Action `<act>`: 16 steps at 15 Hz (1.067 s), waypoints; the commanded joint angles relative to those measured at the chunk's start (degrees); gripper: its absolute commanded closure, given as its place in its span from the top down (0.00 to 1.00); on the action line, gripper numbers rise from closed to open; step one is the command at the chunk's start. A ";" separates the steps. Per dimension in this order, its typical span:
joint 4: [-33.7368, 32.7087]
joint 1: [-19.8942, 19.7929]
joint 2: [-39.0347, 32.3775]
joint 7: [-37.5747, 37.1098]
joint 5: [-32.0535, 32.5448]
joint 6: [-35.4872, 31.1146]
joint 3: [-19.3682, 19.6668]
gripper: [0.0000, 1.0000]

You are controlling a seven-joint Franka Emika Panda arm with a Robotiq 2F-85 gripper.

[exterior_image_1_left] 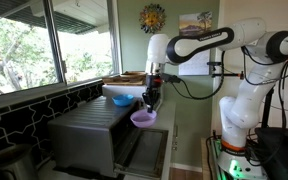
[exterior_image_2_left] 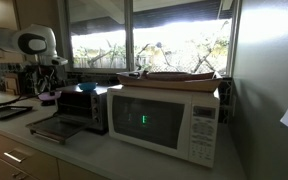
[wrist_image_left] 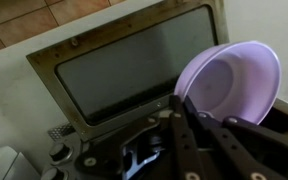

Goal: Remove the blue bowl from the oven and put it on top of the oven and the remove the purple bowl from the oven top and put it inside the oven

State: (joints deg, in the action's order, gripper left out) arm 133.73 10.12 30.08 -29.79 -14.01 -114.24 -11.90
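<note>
Oven (exterior_image_1_left: 89,132): dark grey, standing on the counter beside a white microwave (exterior_image_2_left: 164,120), with its front door (wrist_image_left: 134,70) dropped open. Blue bowl (exterior_image_1_left: 121,100): upright on the oven's flat top. Purple bowl (exterior_image_1_left: 143,118): tilted and held in the air above the open door, with the gripper (wrist_image_left: 187,115) clamped on its rim.

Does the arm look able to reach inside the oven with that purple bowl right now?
Probably yes: the oven has its door dropped open, and the pincer holds the purple bowl just above it, nothing visible between.
</note>
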 commanded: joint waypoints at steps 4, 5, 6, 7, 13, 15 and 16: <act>9.96 -4.81 2.64 -9.17 1.11 -3.78 -3.84 0.01; 10.65 -5.31 2.46 -11.98 0.44 -4.68 -3.98 0.01; 11.18 -5.36 2.40 -13.84 -0.69 -5.82 -3.62 0.01; 11.76 -5.52 2.55 -15.93 -1.31 -7.18 -3.47 0.01; 13.99 -6.78 2.13 -28.17 -3.77 -17.83 -3.52 0.01; 14.69 -7.25 1.63 -33.49 -3.51 -22.27 -4.34 0.01; 14.96 -7.57 1.37 -36.43 -3.13 -24.24 -4.80 0.01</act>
State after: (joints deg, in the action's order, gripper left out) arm 146.53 3.58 31.03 -59.14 -16.42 -133.03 -15.02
